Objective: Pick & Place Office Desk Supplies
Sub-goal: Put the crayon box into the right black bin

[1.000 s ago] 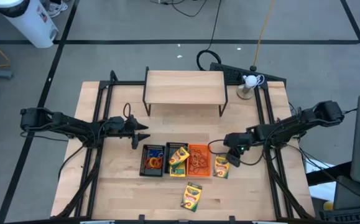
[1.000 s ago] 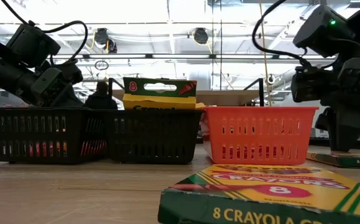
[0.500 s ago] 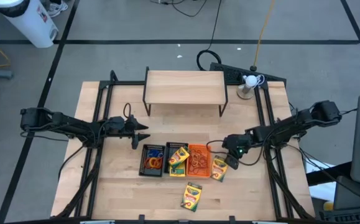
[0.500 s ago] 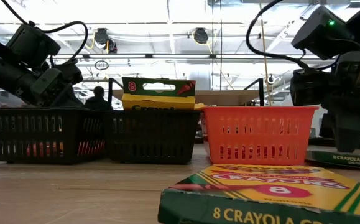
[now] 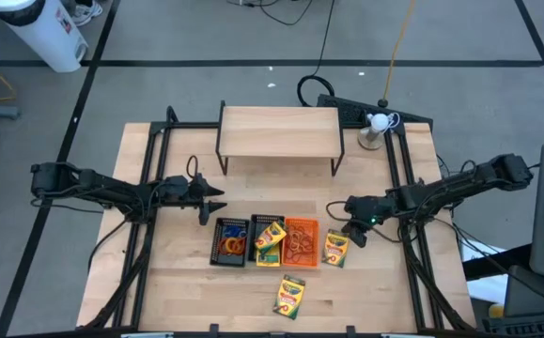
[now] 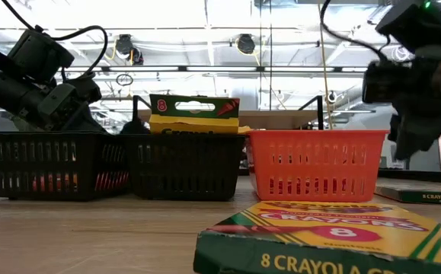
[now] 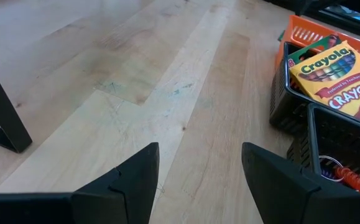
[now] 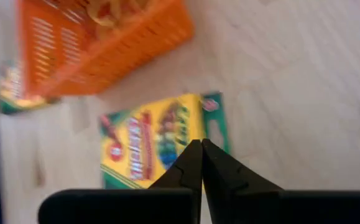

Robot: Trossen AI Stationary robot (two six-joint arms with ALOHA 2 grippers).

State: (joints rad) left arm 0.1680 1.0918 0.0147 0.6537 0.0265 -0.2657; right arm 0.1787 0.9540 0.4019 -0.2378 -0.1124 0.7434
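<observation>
Three mesh trays stand in a row: a black tray (image 5: 230, 241) with rubber bands (image 5: 231, 246), a black tray (image 5: 256, 223) with a crayon box (image 5: 270, 239) leaning in it, and an orange tray (image 5: 300, 241) with orange bands. Another crayon box (image 5: 334, 249) lies flat on the table just right of the orange tray. My right gripper (image 5: 354, 235) hangs shut above that box's right side (image 8: 155, 146) with nothing between its fingers (image 8: 199, 152). My left gripper (image 5: 208, 201) waits open over bare table (image 7: 198, 168), left of the trays.
A third crayon box (image 5: 290, 296) lies near the table's front edge. A wooden shelf on black legs (image 5: 279, 131) stands at the back, and a white ball on a stand (image 5: 377, 124) at the back right. Bare table shows between shelf and trays.
My right gripper has shut its fingers at the crayon box beside the orange tray, then risen with nothing in it. The box has been nudged slightly and lies flat on the table about where it was.
</observation>
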